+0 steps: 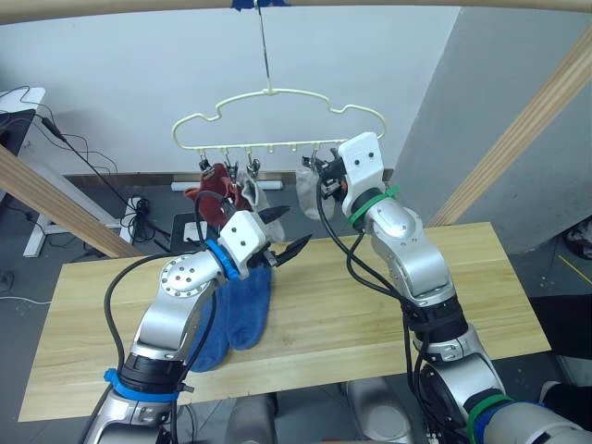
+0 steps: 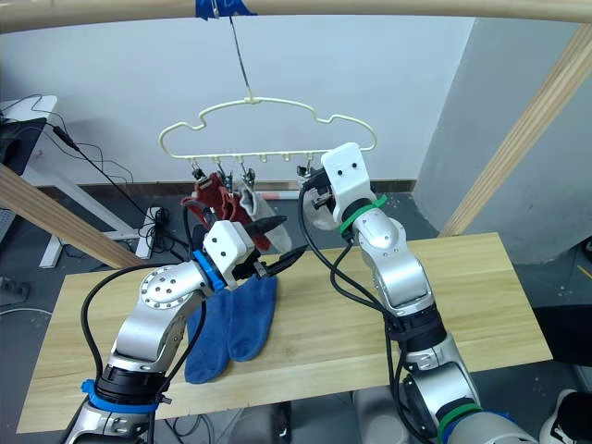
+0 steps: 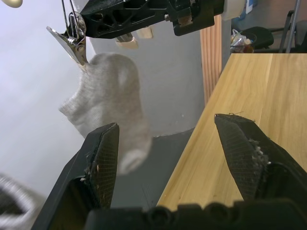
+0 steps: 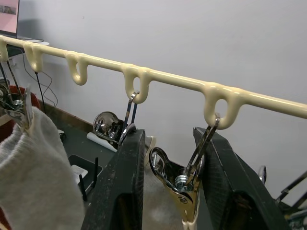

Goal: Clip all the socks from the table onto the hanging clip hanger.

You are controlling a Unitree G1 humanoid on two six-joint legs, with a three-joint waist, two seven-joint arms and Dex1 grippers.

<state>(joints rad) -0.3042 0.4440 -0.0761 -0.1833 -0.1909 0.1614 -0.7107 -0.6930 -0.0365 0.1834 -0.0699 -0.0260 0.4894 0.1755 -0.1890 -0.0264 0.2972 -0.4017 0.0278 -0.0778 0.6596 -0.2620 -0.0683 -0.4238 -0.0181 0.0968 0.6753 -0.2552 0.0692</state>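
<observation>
Left eye view shows the thin pale yellow wire clip hanger (image 1: 277,120) hanging by its long hook from a wooden pole, with two rust-red knit socks (image 1: 215,185) and a light grey sock (image 1: 252,191) clipped along its left part. A second light grey sock (image 1: 310,194) hangs at the right gripper (image 4: 168,167), whose black fingers stand a little apart around a small metal clip (image 4: 184,189) that bites this sock's edge.

Two blue ankle socks (image 1: 236,319) are left on the pale plank table (image 1: 462,277). They lie side by side, long axes running from the table's near edge toward the hanger, directly under the left gripper (image 1: 277,245). That gripper hovers empty above them, fingers spread wide, pointing toward the grey sock rather than down.

By my reading the left arm is far nearer the blue pair and must tip downward to reach them.
</observation>
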